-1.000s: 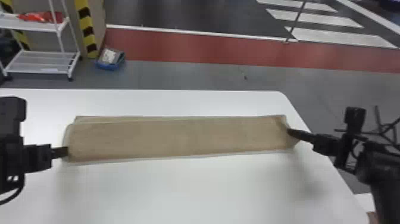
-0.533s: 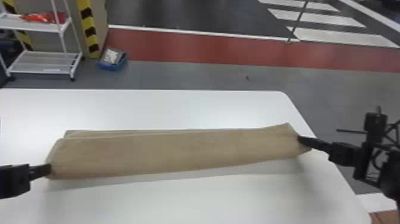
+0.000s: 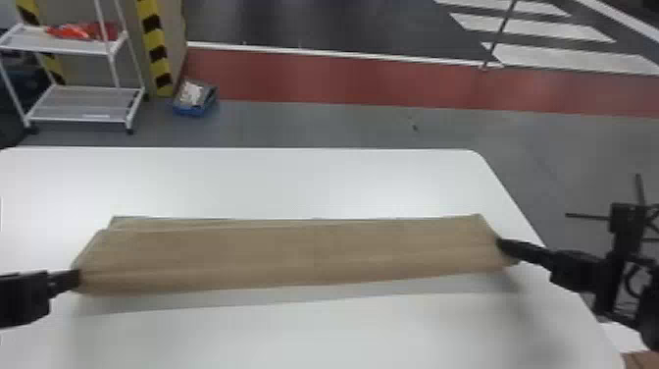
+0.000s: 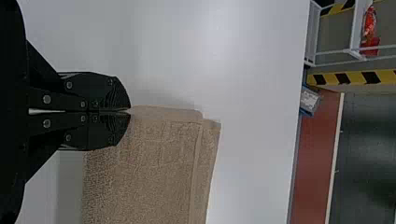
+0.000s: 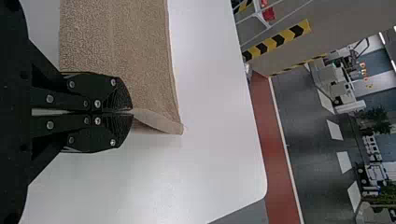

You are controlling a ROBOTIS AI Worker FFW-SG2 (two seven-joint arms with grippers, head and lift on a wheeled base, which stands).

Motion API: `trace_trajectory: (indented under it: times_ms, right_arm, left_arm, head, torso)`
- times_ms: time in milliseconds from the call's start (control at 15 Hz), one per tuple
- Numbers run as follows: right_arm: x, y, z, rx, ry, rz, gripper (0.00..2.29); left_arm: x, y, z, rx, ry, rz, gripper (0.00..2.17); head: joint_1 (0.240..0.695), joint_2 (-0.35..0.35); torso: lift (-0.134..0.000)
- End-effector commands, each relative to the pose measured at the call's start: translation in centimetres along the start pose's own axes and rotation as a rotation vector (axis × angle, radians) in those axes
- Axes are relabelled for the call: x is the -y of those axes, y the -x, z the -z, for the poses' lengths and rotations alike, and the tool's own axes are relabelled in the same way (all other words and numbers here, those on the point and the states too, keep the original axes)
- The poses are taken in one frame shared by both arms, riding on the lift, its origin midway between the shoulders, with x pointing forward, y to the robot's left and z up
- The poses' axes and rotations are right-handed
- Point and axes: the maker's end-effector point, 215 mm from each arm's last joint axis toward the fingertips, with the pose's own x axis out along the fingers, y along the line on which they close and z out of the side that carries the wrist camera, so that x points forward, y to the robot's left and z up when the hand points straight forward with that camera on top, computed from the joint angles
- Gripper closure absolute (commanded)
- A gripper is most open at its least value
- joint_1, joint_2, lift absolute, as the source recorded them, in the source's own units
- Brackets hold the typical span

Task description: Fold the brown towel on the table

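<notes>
A white worktop [image 3: 294, 184] with rounded far corners stands on a grey floor [image 3: 314, 126], light pooling softly on its surface. Beyond it, a red band [image 3: 343, 84] crosses the floor, edged on its far side by a white line [image 3: 343, 53]; past that lies dark flooring [image 3: 343, 24], with white stripes [image 3: 534, 29] at the far right. At the far left stands a white shelf rack [image 3: 78, 118] holding red items [image 3: 81, 31], beside yellow-and-black hazard striping [image 3: 156, 44]. A blue box [image 3: 190, 111] sits on the floor nearby.
</notes>
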Motion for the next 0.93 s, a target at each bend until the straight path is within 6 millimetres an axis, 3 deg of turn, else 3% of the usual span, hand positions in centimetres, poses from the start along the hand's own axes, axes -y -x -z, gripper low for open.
trace_trajectory:
  times_ms: [0,67,133,400,667,733,867]
  right_arm:
    - [0.0,-0.3,-0.6,0.024,0.03,0.008,0.05]
    - [0.3,-0.3,-0.5,0.023,0.032,0.017,0.01]
    - [0.5,-0.3,-0.6,0.026,0.033,0.019,0.02]
    - [0.8,-0.2,-0.8,0.034,0.03,0.028,0.04]
    - [0.8,-0.3,-0.8,0.036,0.028,0.032,0.06]
    - [0.7,-0.4,-0.7,0.035,0.023,0.031,0.06]
    - [0.5,-0.5,-0.7,0.04,0.022,0.027,0.06]
  left_arm:
    - [-0.1,0.3,-1.5,0.065,-0.01,0.0,0.77]
    - [0.0,0.3,-1.7,0.07,-0.009,0.007,0.38]
    - [-0.1,0.4,-1.9,0.077,-0.008,0.007,0.32]
    - [-0.1,-0.8,-4.0,0.114,-0.001,0.01,0.32]
    - [2.5,-5.5,-9.8,0.251,-0.083,0.051,0.35]
    - [3.0,-7.0,-10.1,0.24,-0.113,0.041,0.49]
    - [2.3,-8.2,-9.6,0.21,-0.123,0.018,0.54]
  head:
    - [0.695,-0.162]
    - [0.695,-0.158]
    - [0.695,-0.158]
    - [0.695,-0.156]
    - [0.695,-0.159]
    - [0.695,-0.161]
    - [0.695,-0.162]
  torso:
    - [-0.118]
    - [-0.118]
    - [-0.118]
    - [-0.118]
    - [-0.118]
    - [-0.118]
    - [-0.118]
